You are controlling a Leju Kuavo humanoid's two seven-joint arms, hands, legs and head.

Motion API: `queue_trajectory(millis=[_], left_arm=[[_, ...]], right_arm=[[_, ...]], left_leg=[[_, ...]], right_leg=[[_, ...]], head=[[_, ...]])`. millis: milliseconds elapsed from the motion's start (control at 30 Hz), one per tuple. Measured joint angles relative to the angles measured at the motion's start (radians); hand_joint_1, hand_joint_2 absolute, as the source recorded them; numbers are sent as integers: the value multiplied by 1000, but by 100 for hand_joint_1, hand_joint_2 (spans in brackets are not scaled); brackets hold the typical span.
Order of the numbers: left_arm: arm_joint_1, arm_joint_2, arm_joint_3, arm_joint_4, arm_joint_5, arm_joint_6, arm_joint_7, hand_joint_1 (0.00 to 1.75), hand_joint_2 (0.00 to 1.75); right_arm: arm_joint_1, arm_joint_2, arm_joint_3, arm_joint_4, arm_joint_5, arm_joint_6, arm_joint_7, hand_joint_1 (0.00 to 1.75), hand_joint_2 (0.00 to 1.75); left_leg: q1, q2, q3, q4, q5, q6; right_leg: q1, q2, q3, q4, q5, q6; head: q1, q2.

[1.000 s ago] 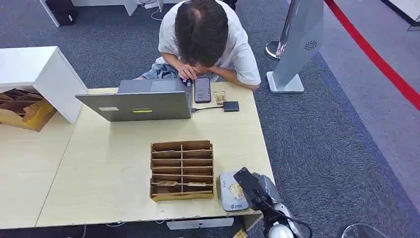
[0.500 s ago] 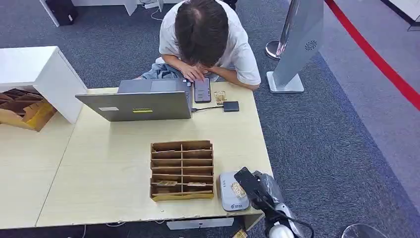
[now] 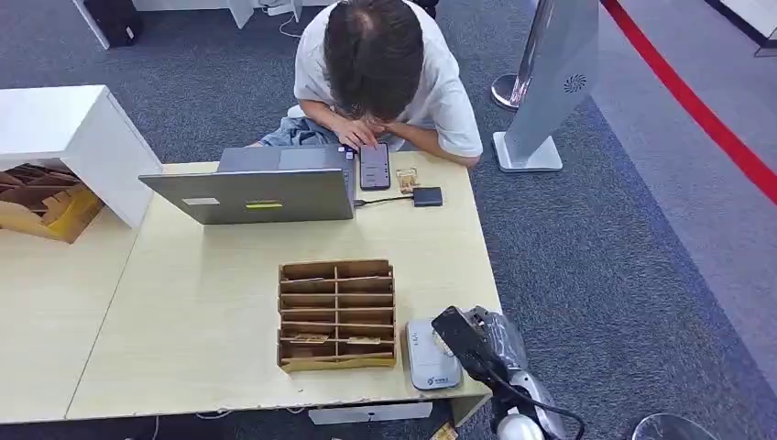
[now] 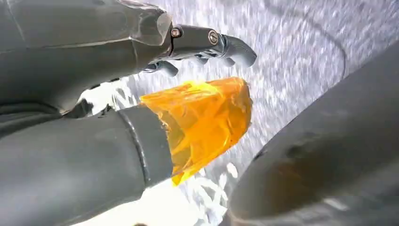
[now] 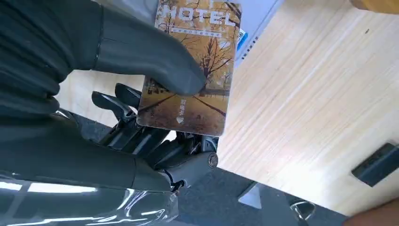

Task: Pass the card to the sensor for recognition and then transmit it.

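Card [image 5: 190, 70] sat pinched in my right hand [image 5: 141, 108], thumb [image 5: 155, 56] pressed on its printed face, darker fingers [image 5: 141, 136] behind it. Print on it: autumn trees, a road, the letters "HOTEL" along one edge. From the right wrist camera the card overlapped the pale grey sensor [image 5: 256, 28]; whether it touched the sensor I could not tell. From the head camera my right hand [image 3: 467, 337] was at the near right corner of the table [image 3: 192, 302], over the right edge of the sensor [image 3: 429, 353], which lay flat just right of the wooden divider tray [image 3: 336, 314].

My left hand [image 4: 141, 94] held nothing. Its fingers [image 4: 221, 42] and thumb were apart, the thumb tip wrapped in orange tape [image 4: 202, 117], with blurred grey carpet behind it.

Elsewhere: a few cards lay in the nearest row of the tray's compartments. At the far side of the table stood an open laptop [image 3: 252, 188], a phone [image 3: 374, 166] beside it, and a small black box [image 3: 427, 196] on a cable. A person [image 3: 380, 69] in a white shirt sat there, bent over the phone, one hand touching it.
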Motion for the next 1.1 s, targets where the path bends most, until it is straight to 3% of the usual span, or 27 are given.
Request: queue_trajectory(millis=[33,67,200,300,400,467,667,833,1100], left_arm=[[26,37,55,-32,67,-53,-7,0,0],[70,105,97,-141,136,-58,49,0,0],[151,239,145,-374,293,-32,124,0,0],[199,335,149,-543,438,-14,125,0,0],[234,431,138,-695,613,6,79,0,0],[241,477,121,-762,646,16,63,0,0],[241,555,54,-881,730,39,17,0,0],[238,583,17,-925,758,48,-2,0,0],[202,629,-107,-1000,908,99,-109,0,0]], right_arm=[[-1,0,3,-6,15,-8,-9,175,175],[-3,0,10,-6,22,-20,-19,175,175],[-12,0,23,-6,29,-43,-33,175,175],[-21,0,35,-5,27,-58,-42,175,175],[-34,-3,55,-3,16,-77,-56,175,175],[-41,-3,64,-3,13,-84,-60,175,175],[-54,-6,91,-4,12,-106,-77,175,175],[-58,-10,104,-5,15,-115,-80,175,175],[-68,-25,145,-72,43,-164,-101,175,175]], left_leg=[[0,0,0,0,0,0],[0,0,0,0,0,0],[1,0,0,0,-1,-2],[2,0,-1,0,-1,-2],[3,0,-1,0,-2,-2],[3,0,-1,0,-2,-2],[3,0,-1,0,-2,-2],[3,0,-1,0,-2,-3],[3,0,-1,0,-2,-3]], right_leg=[[0,0,0,0,0,0],[0,0,0,0,0,0],[1,0,-1,0,-2,-2],[2,0,-1,0,-2,-2],[3,0,-1,0,-2,-3],[3,-1,-1,0,-2,-3],[3,0,-1,0,-2,-3],[3,0,-1,0,-2,-3],[3,0,-1,0,-3,-3]], head=[[0,0],[0,0],[0,0],[0,0],[0,0],[0,0],[0,0],[0,0],[0,0]])
